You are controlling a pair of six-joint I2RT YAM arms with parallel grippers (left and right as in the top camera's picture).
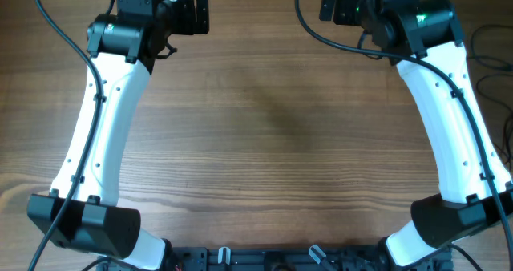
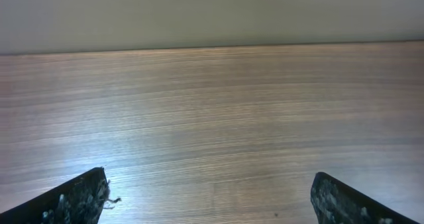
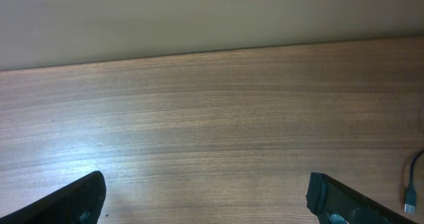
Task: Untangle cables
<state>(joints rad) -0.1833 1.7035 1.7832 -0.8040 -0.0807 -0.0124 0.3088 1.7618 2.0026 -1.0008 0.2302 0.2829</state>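
Left jaws and right jaws stand wide apart, empty, near the far edge of the worktop (image 1: 264, 143). A cable (image 3: 410, 199) with a plug end lies by the right edge.

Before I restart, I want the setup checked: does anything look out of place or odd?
Frayed fibre clings to a fingertip of the open left gripper. One thin cable lies off at the right wrist view's edge, outside the open right gripper.

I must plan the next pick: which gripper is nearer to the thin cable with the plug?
Right. The cable lies just outside the right gripper; the left gripper is at the other side of the table.
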